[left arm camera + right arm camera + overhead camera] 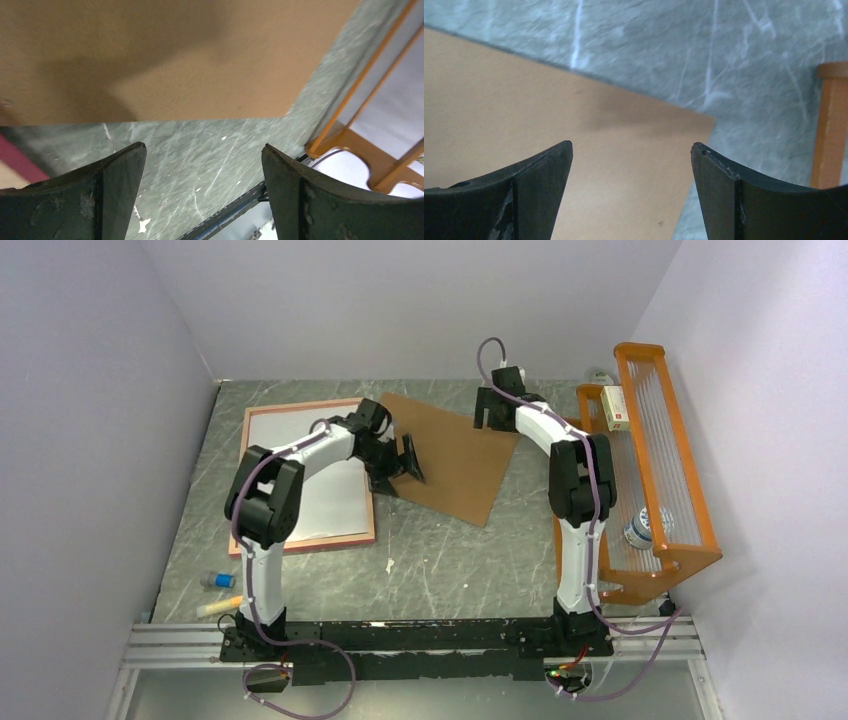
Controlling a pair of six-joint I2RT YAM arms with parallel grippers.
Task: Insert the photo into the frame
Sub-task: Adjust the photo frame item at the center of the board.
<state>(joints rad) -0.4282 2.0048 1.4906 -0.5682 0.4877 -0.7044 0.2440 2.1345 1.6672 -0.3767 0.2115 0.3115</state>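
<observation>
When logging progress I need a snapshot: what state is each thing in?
photo: lying white side up inside the frame.
frame: flat on the table, no backing on it.
board: flat on the table beside the frame, not fitted.
left jaws: open, empty, by the board's edge.
right jaws: open, empty, above a corner of the board.
rack: upright by the right wall.

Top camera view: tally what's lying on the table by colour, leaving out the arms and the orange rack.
Pink: 1, the frame
White: 1, the photo, back up inside the frame
Brown: 1, the backing board
Blue-capped: 1, a small tube
Yellowish: 1, a stick
Total: 5
</observation>
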